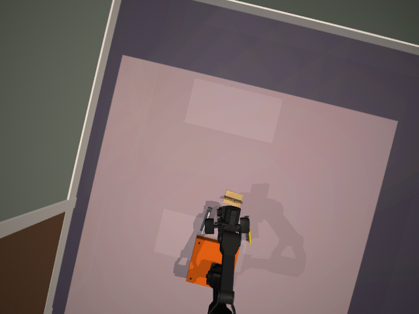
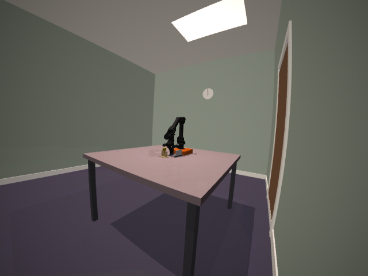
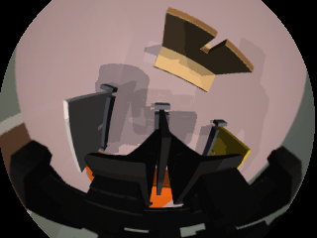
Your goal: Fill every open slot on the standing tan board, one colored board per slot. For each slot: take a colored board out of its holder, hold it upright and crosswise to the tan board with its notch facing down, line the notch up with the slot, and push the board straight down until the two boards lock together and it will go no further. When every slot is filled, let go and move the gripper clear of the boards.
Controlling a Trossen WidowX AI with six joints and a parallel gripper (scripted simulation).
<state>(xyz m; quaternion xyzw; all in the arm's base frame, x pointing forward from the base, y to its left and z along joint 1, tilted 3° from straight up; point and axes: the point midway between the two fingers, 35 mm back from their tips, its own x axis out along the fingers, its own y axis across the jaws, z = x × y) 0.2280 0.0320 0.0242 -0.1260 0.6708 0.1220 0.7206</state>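
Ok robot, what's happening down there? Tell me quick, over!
Fingers: shut on dark board. Tan board: slot open. Nearby: pale gray board one side, yellow board the other.

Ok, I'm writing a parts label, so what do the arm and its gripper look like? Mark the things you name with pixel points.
The arm (image 1: 228, 256) (image 2: 180, 127) is matte black with chunky joints and slim links. The gripper (image 3: 161, 133) is black too, with broad fingers tapering to points.

in the wrist view, the tan board (image 1: 233, 195) (image 2: 164, 154) (image 3: 185, 42) blocks upper centre — grey board (image 1: 203, 226) (image 2: 178, 153) (image 3: 84, 128) left, yellow board (image 1: 250, 235) (image 2: 164, 149) (image 3: 232, 144) lower right — with gaps between.
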